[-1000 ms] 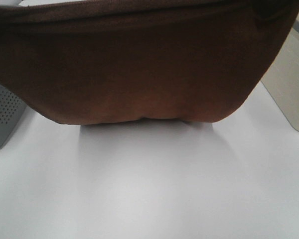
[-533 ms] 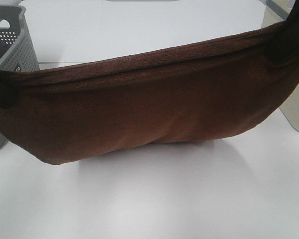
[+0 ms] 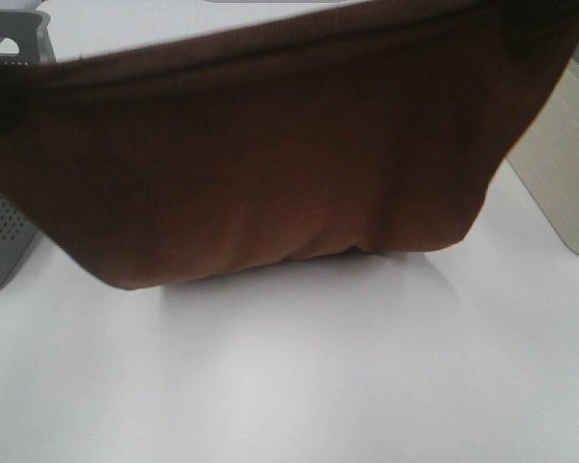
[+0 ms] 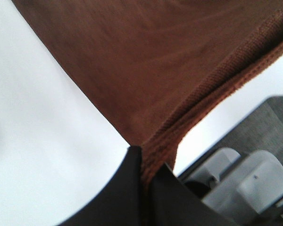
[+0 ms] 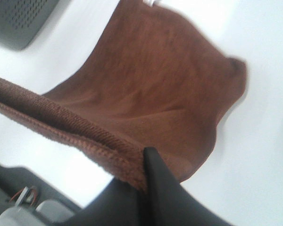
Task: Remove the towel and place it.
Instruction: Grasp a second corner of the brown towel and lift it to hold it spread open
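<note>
My left gripper (image 4: 146, 165) and right gripper (image 5: 142, 181) each pinch an upper corner of the towel (image 3: 270, 174). It hangs between them, its lower edge hanging low over the middle of the table (image 3: 299, 386). Advisable: lower both corners evenly and keep it taut so it lies flat.

Lab bench: bare white tabletop (image 3: 367, 386), grey perforated basket (image 3: 2, 246).
</note>
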Robot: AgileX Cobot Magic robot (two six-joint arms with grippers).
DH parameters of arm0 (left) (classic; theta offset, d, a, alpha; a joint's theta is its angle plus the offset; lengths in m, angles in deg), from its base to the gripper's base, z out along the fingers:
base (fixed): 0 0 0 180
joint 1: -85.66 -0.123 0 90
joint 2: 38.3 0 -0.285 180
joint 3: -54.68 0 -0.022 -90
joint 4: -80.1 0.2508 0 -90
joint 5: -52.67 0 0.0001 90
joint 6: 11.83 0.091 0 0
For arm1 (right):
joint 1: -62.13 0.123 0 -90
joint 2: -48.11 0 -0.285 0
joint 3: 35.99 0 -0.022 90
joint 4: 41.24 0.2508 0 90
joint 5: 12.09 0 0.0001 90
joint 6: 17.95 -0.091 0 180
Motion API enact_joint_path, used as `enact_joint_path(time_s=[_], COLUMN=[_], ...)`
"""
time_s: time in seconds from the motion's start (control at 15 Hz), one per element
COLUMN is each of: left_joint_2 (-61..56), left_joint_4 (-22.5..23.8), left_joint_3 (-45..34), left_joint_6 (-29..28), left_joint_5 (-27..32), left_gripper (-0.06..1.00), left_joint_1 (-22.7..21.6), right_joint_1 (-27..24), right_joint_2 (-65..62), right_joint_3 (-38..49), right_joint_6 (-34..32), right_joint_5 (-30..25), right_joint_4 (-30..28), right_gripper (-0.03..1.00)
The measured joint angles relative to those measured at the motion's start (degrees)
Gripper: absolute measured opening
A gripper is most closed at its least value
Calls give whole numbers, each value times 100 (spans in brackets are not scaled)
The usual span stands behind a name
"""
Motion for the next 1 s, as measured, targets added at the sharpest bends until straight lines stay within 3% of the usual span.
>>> enact_joint_path(time_s=[0.4, 0.67, 0.8, 0.87, 1.0], left_joint_2=[1736, 3151, 3633, 4120, 4475], left_joint_4=[1421, 2366, 2578, 2773, 2985], left_joint_3=[2991, 5197, 5959, 6572, 6755], left_joint_6=[183, 206, 252, 269, 269], left_joint_5=[-218, -607, -900, -1484, -2464], left_gripper=[0, 0, 0, 0, 0], left_joint_1=[17, 17, -6, -46, -69], right_joint_1=[6, 6, 0, -11, -40], right_joint_2=[1822, 3100, 3512, 3948, 4171], right_joint_3=[-2951, -4647, -5174, -5672, -5884], right_joint_6=[52, 52, 52, 46, 46], right_joint_5=[361, 1077, 1358, 1902, 2653], right_joint_4=[-980, -1587, -1845, -2194, -2487], right_gripper=[1, 1, 1, 1, 1])
